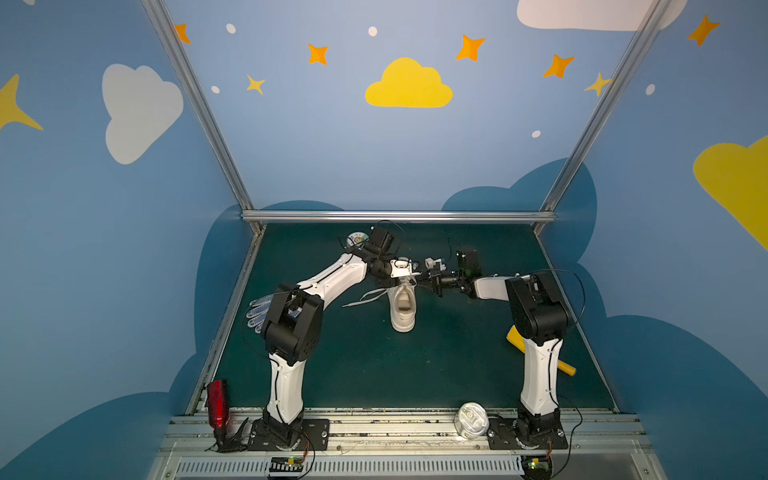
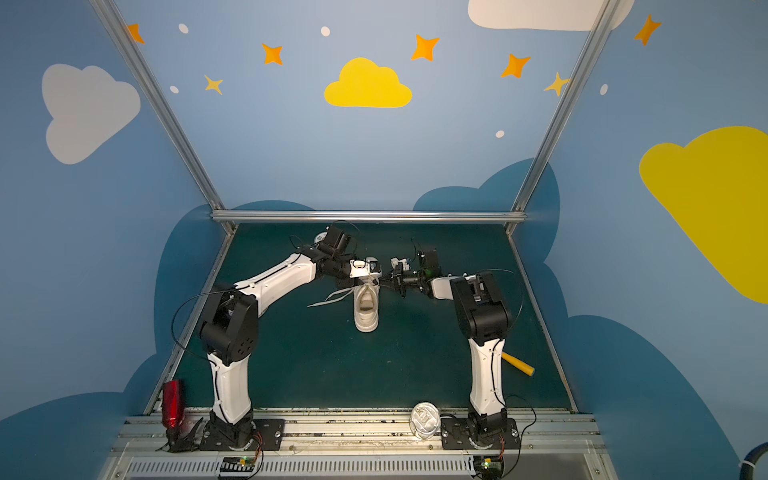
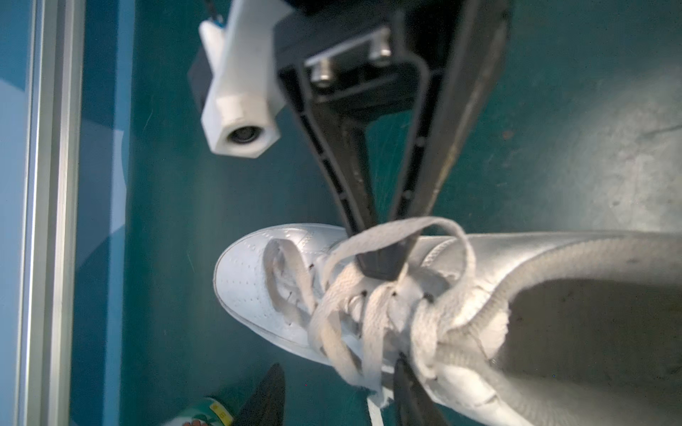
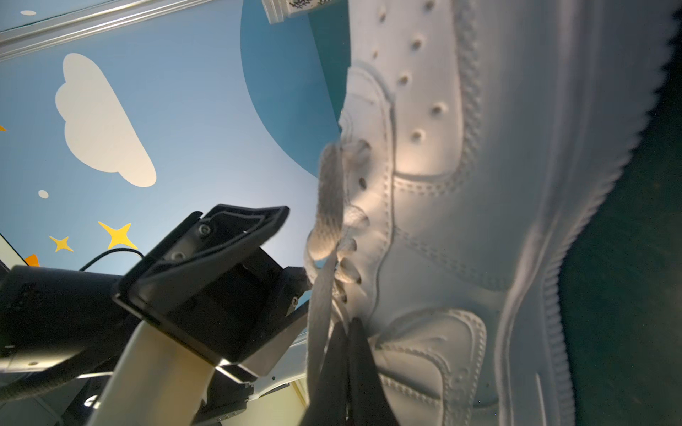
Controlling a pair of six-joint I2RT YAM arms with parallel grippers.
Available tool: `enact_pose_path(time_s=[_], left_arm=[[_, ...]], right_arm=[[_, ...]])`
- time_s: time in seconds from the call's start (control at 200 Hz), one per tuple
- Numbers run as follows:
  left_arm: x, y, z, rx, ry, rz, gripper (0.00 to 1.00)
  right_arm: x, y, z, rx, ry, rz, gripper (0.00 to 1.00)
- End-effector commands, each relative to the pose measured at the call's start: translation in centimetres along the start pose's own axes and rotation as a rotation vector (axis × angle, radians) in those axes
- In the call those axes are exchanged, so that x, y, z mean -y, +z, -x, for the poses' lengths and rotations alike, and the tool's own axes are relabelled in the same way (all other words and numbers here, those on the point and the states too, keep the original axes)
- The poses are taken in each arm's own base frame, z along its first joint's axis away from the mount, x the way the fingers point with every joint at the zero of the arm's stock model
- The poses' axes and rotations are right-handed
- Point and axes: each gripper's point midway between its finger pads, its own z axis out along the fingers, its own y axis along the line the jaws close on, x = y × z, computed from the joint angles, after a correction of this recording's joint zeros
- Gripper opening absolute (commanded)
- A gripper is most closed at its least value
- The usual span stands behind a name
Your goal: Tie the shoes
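On the dark green desk (image 1: 353, 365), the white low-top leather sneaker with a thick sole (image 1: 402, 316) stands upright near the middle. Both top views show its heel toward the arm bases and its toe pointing away. Its long flat white laces (image 1: 365, 297) trail loose over the desk on the left arm's side. No bow is formed yet, so I judge the knotting to be at an early stage.

Just past the collar, both arms meet over the laced throat. The left end effector (image 3: 337, 363) stands partly open, with its fingers apart on either side of the crossed laces and nothing gripped. The right end effector (image 3: 383, 263) is closed tight, its tips low among the eyelet rows, and a raised loop (image 3: 443, 225) of lace arcs over it. I cannot tell whether a strand is nipped between its tips.

To do this step well, the right arm should hold that loop lifted and lightly taut without tipping the sneaker. The left should close on one flat strand only, near the loop's root, not on the whole crossing. The soft, frayed lace will likely slip, so it needs a square grip and an even sideways pull.

Beyond lies the perforated toe (image 3: 251, 280).
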Motion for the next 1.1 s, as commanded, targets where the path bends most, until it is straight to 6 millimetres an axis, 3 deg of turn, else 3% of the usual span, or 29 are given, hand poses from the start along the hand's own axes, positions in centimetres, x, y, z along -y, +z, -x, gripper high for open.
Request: enact_pose_path(time_s=[0.0,0.085,0.225,0.405,0.576,1.096], left_arm=[[-1.9,-3.5,2.2,0.112,-0.179,-0.026,0.58],[-3.9,-4.0,2.4,0.139,-0.37,-0.003,0.65],[-5.1,-3.1,2.6,0.094,-0.592,-0.067,0.68],[-4.6,-0.3,2.1,-0.019,-0.772,-0.202,0.68],[-3.8,1.9,1.0,-0.104,-0.837,-0.196,0.69],[-1.9,4.4,1.7,-0.112,-0.929,-0.263,0.75]], right_arm=[[-0.1,0.3,0.2,0.001,-0.012,-0.009,0.0],[-0.1,0.3,0.2,0.001,-0.015,-0.01,0.0],[-0.2,0.5,0.0,-0.004,-0.022,-0.026,0.0],[-0.3,0.5,-0.1,-0.004,-0.025,-0.033,0.0],[-0.3,0.4,-0.4,-0.006,-0.031,-0.044,0.0],[-0.3,0.4,-0.6,-0.013,-0.029,-0.051,0.0]])
